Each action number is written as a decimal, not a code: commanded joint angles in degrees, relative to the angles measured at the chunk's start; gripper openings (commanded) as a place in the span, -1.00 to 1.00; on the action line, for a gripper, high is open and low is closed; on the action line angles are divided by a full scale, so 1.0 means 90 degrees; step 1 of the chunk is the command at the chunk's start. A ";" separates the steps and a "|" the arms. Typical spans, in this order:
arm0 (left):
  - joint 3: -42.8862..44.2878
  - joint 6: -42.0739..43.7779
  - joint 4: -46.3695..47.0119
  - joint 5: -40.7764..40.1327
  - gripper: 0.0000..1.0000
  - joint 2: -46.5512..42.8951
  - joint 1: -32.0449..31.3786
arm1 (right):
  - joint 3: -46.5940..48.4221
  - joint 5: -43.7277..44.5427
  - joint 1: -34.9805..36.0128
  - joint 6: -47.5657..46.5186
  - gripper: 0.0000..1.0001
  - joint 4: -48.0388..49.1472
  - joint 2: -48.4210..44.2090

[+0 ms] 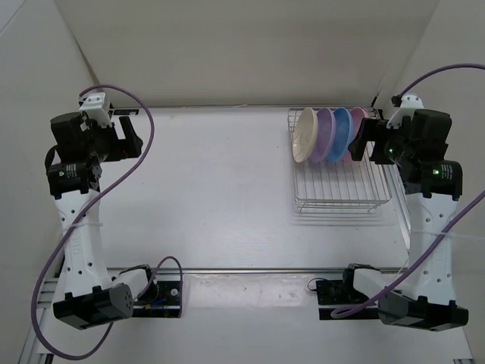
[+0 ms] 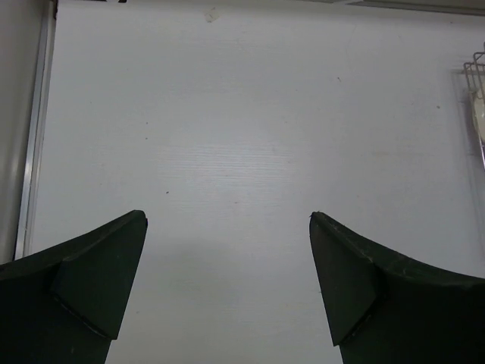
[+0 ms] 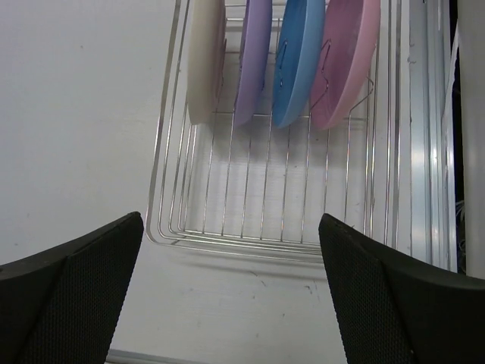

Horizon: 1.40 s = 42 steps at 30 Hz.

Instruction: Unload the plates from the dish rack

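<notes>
Bright, flat and even from overhead across the white table (image 1: 227, 189), just a faint soft shadow along the dish rack (image 1: 341, 186), a pale sheen mid-table in the left wrist view, dark fingers (image 2: 91, 288) looming soft-edged up close, plates (image 3: 299, 61) slightly hazy.

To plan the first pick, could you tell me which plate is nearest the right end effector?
The pink plate, at the row's end beside the blue plate, farthest from the cream plate.

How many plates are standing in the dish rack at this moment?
4. All stand on edge in a row at the far end of the dish rack: from left to right in the right wrist view, cream-white plate, lilac plate, blue plate, pink plate. None seems hidden.
</notes>
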 commanded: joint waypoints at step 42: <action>-0.1614 0.0265 0.0307 -0.1395 1.00 -0.0646 0.0011 | 0.1512 0.5534 0.3126 -0.1043 0.38 0.3624 0.4837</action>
